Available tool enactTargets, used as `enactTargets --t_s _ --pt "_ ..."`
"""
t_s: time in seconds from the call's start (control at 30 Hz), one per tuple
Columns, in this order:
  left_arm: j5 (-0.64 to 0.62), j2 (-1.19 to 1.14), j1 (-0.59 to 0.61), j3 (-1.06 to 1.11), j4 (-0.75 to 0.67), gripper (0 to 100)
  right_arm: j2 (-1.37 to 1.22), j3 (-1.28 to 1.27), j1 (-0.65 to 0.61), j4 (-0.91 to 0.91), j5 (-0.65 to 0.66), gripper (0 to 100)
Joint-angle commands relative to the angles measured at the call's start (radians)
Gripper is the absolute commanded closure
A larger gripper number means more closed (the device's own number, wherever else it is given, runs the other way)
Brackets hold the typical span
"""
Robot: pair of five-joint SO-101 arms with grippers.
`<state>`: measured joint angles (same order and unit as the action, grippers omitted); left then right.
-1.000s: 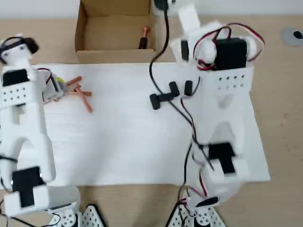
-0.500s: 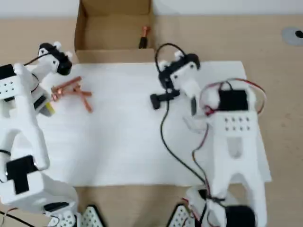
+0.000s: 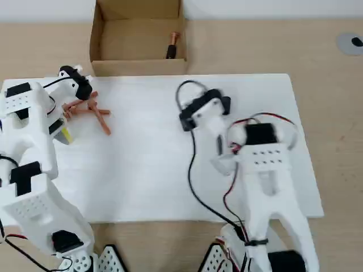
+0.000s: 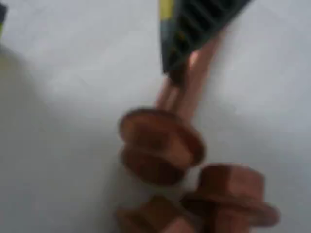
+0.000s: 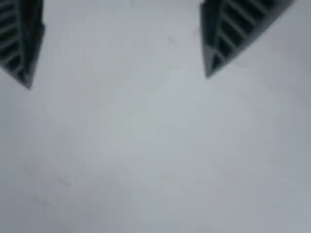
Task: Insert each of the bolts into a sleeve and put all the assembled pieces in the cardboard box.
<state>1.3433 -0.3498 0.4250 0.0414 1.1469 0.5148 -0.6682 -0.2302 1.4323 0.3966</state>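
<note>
Beneath the left wrist camera, copper bolts (image 4: pixel 160 145) show flanged heads bunched together.

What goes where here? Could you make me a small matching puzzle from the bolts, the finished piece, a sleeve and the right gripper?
Things:
1. bolts
2. assembled piece
3. sleeve
4. right gripper

Places and states:
a. inside the box, by its side wall
b. open, over a bare patch of the mat
c. copper-coloured, heaped loose on the mat
d. black, lying on the mat

Pairs: 1-c, 2-a, 3-d, 4-b
</note>
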Motion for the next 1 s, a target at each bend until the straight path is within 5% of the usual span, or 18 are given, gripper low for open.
enactTargets --t_s 0.0,0.57,0.77,0.97 --pt "0.012 -0.012 0.005 -0.044 -0.051 76 -0.064 0.082 -0.081 -0.014 0.005 73.1" --pt "0.120 -0.015 0.034 -0.247 -0.126 76 -0.165 0.160 -0.076 0.002 0.002 73.1" --pt "0.186 -0.022 0.035 -0.344 -0.005 76 -0.165 0.160 -0.076 -0.006 0.002 73.1" --pt "0.176 -0.139 0.031 -0.341 -0.140 77 -0.165 0.160 -0.076 -0.006 0.000 73.1"
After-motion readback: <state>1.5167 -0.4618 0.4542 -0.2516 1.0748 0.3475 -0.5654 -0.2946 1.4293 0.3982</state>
